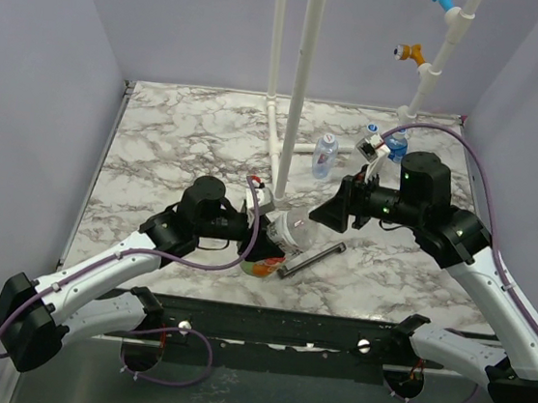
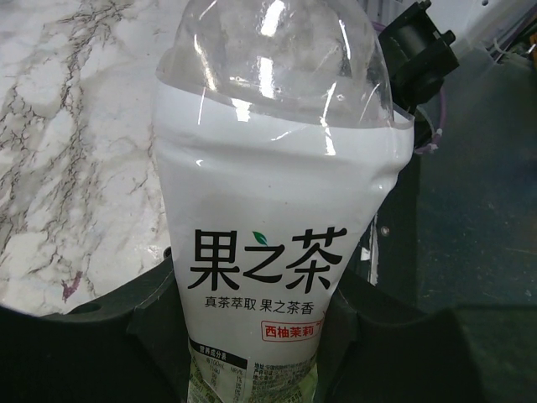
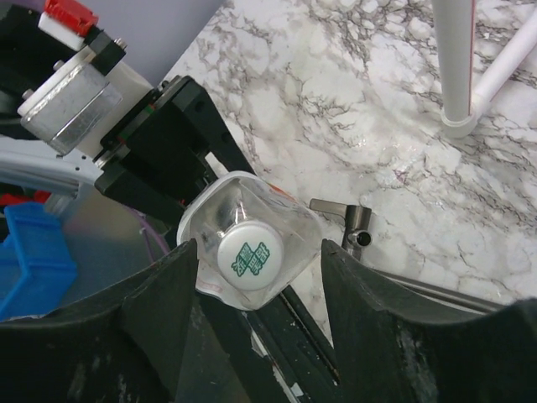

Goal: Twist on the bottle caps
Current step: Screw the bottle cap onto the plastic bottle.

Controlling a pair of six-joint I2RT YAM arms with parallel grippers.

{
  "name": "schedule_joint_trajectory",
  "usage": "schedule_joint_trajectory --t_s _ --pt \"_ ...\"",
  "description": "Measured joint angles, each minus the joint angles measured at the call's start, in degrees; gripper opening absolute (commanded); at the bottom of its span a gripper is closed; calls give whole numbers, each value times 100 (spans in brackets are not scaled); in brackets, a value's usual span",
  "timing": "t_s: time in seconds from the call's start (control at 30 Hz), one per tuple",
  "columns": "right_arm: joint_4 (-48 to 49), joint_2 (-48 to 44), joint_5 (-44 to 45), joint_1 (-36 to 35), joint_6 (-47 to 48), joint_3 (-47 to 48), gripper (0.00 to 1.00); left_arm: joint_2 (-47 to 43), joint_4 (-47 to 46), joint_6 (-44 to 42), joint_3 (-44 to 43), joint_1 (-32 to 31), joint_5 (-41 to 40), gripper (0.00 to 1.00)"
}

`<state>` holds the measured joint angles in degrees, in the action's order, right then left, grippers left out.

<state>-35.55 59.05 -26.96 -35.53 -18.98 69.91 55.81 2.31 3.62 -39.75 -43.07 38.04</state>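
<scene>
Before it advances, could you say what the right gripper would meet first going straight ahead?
Most likely the white round cap with green print on the clear plastic bottle, centred straight ahead; how far off is unclear.

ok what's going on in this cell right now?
The left gripper holds a white-labelled bottle by its body, tilted so its neck points at the right arm. The right gripper faces the neck end-on, its jaws open on either side of the white cap that sits on the neck, not gripping it. Whether the cap is screwed tight can't be told. Another small bottle stands further back.
</scene>
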Motion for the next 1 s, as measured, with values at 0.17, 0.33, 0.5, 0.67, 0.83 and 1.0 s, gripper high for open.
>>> schedule_joint_trajectory --t_s 0.17,0.33,0.5,0.67,0.83,1.0 --pt "-11 11 -227 0 72 -2 62 13 -98 138 0 109 254 0" --pt "-4 15 -413 0 79 -2 54 39 -203 210 0 144 348 0" --pt "42 22 -459 0 39 -17 54 120 -229 245 0 149 411 0" --pt "111 39 -474 2 -48 -70 40 164 -229 256 0 151 444 0" --pt "107 107 -385 37 -98 -72 19 166 -225 267 0 173 455 0" --pt "28 190 -151 39 -319 -63 12 254 -223 306 0 170 203 0"
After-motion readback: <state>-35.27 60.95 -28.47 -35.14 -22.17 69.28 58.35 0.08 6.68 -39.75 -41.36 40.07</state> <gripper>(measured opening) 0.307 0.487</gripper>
